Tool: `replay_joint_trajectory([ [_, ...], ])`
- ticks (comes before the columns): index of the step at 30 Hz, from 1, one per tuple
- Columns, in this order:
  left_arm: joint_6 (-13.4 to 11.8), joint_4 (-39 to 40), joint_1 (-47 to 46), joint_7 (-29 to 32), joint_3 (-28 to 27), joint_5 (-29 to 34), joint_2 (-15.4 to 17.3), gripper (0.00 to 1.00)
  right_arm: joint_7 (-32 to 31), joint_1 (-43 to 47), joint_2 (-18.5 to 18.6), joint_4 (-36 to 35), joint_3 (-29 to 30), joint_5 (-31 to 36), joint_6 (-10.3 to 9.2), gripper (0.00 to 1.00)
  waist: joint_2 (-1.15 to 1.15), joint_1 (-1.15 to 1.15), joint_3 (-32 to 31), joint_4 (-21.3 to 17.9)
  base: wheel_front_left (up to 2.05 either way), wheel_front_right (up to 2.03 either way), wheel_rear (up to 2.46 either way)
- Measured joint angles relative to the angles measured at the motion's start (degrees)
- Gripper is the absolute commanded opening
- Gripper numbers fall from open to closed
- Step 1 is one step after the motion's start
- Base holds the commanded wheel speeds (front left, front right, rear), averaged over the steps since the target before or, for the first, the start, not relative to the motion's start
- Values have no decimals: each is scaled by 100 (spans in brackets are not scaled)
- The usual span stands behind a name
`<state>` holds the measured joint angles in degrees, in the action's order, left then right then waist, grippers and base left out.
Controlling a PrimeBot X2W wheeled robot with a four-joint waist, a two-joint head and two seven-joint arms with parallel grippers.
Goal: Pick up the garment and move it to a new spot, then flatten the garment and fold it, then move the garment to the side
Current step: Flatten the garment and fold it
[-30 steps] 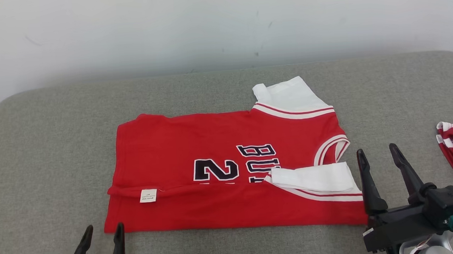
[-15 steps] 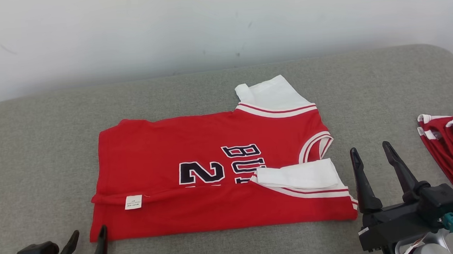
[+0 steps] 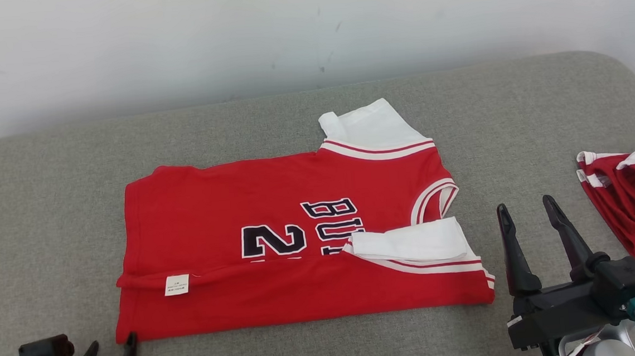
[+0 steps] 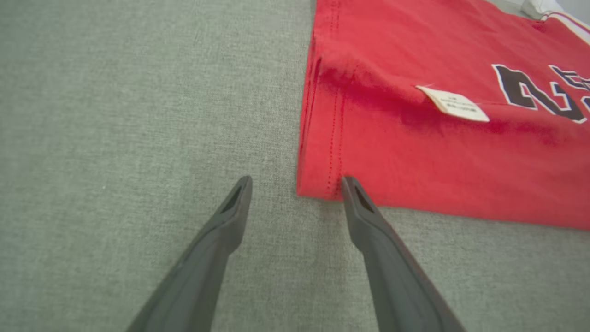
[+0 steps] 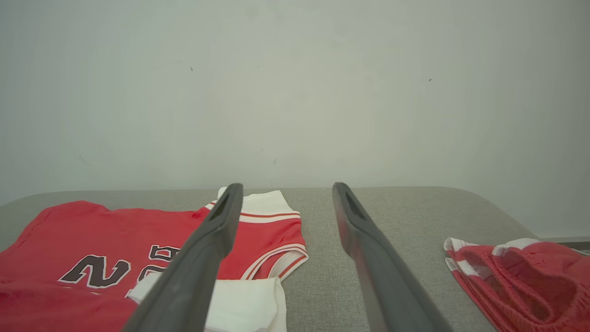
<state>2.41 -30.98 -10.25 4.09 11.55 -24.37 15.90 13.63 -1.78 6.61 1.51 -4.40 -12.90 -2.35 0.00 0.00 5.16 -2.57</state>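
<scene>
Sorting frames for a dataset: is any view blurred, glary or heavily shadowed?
Head view: even, soft light, no glare, the jersey print crisp. Left wrist view: the care label text smears, and a dim shadow lies below the jersey's fold. Right wrist view: the jaws near the lens look soft and stretched, and the corners of the wall darken.

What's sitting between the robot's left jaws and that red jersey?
Nothing visible. The open left jaws stand right at the near corner of the red jersey, one tip at its hem, with bare grey cushion under them.
</scene>
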Motion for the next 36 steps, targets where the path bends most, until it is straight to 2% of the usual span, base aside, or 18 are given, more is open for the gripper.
replay_joint_trajectory([
  [16,123,-592,-358,52,99,-107,-104,100,7,-1,3,-9,-13,15,0,100,0,0,53,-16,0,0,0],
  [17,159,-632,-386,69,114,-107,-103,85,7,-1,3,-9,-13,15,0,100,0,0,58,-18,0,0,0],
  [18,170,-665,-425,94,129,-107,-101,85,7,-1,3,-9,-13,15,0,100,0,0,64,-20,0,0,0],
  [19,171,-678,-450,96,146,-107,-101,40,7,-1,3,-10,-13,15,0,100,0,0,70,-21,0,0,0],
  [20,172,-695,-463,96,165,-107,-104,22,8,-1,3,-10,-13,15,0,100,0,0,76,-22,0,0,0],
  [21,188,-716,-472,99,183,-107,-108,0,8,-1,3,-10,-14,15,0,100,0,0,81,-22,0,0,0],
  [28,283,-822,-559,99,255,-107,-157,0,-101,5,102,45,-44,30,41,100,0,0,108,0,0,0,0],
  [33,323,-899,-623,91,278,-132,-164,0,-689,159,242,224,-96,-24,180,100,0,0,112,29,0,0,0],
  [36,352,-934,-645,80,283,-140,-167,0,-1133,386,303,275,-111,-89,186,100,0,0,112,38,0,0,0],
])
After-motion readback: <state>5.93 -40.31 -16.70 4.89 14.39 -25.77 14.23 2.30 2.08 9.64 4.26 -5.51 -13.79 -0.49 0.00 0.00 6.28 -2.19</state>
